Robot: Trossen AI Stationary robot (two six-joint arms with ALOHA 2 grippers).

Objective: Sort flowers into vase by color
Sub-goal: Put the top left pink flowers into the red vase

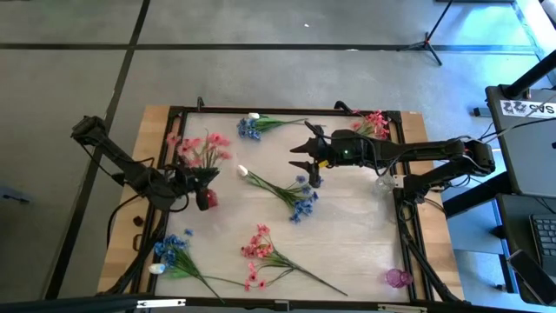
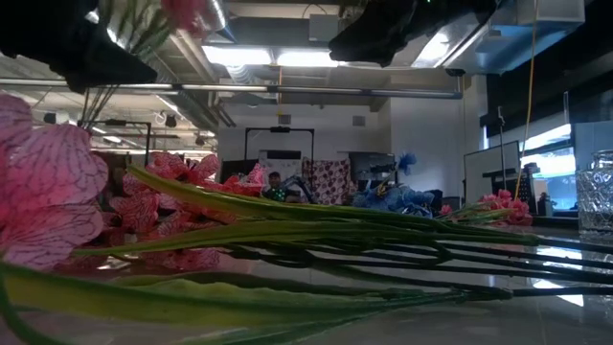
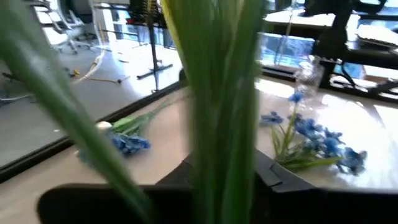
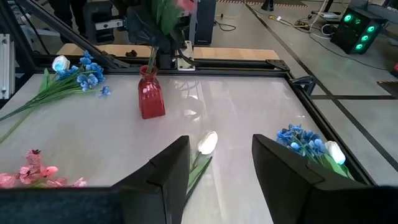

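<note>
On the left side of the desk [image 1: 347,252], the left gripper [image 1: 193,181] has its fingers closed on the stems of a pink sprig [image 1: 204,148], holding it with its stem ends in the mouth of a small red vase [image 1: 207,198]. The right gripper [image 1: 306,160] hovers over the desk's middle with its fingers part open and nothing between them, above a white bud [image 4: 208,142] on a green stem. That stem belongs to a white tulip lying against a blue sprig [image 1: 300,202] at the centre. Another blue sprig [image 1: 251,128] lies near the far edge, a third blue sprig [image 1: 172,250] at the near left corner. A loose pink sprig [image 1: 261,252] lies at the near middle, and more pink blooms [image 1: 373,123] sit at the far right. A clear glass vase [image 1: 383,181] stands under the right arm, a purple vase [image 1: 398,278] at the near right corner.
</note>
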